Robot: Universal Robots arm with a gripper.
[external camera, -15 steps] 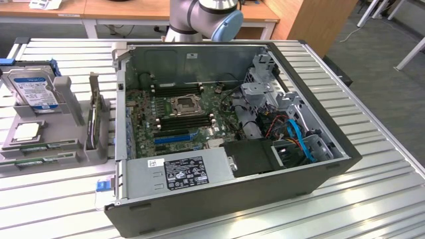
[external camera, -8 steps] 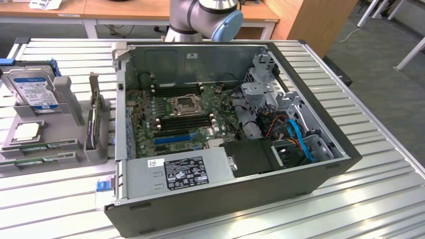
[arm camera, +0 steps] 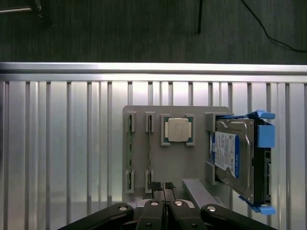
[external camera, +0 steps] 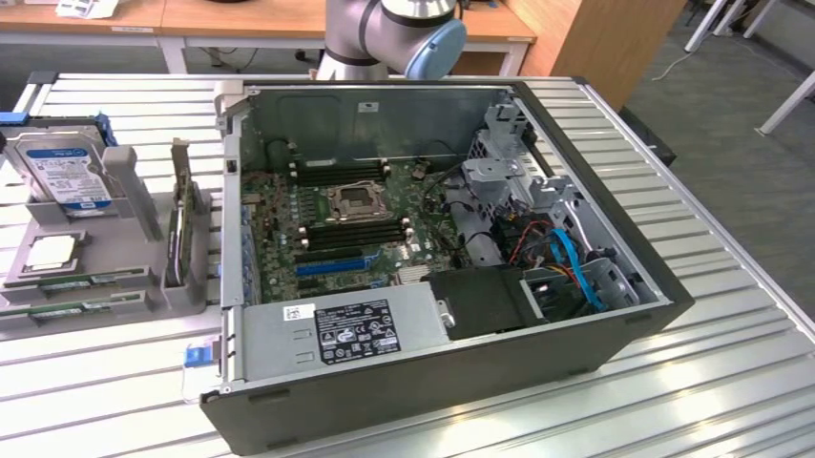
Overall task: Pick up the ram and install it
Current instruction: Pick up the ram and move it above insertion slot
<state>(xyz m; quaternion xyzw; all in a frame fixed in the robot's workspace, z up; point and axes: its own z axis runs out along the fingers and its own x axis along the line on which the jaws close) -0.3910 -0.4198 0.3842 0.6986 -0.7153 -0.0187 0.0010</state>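
Two thin green ram sticks [arm camera: 129,148] [arm camera: 149,149] stand on edge, side by side, in the slots of a grey holder [arm camera: 144,115]. In the exterior view the same rams [external camera: 79,281] [external camera: 67,309] lie at the holder's near end, at that view's left. My gripper [arm camera: 162,186] hangs high above the holder, well away from the ram sticks. Its fingers are shut together with nothing between them. The open computer case [external camera: 612,329] shows the motherboard with black memory slots [external camera: 354,234] on either side of the CPU socket [external camera: 350,201].
The holder also carries a silver CPU chip [arm camera: 177,129] and a hard drive [arm camera: 232,158] in a blue bracket. The holder stands right beside the case. Everything rests on a slatted metal table [external camera: 713,401]. The arm's base [external camera: 382,33] rises behind the case.
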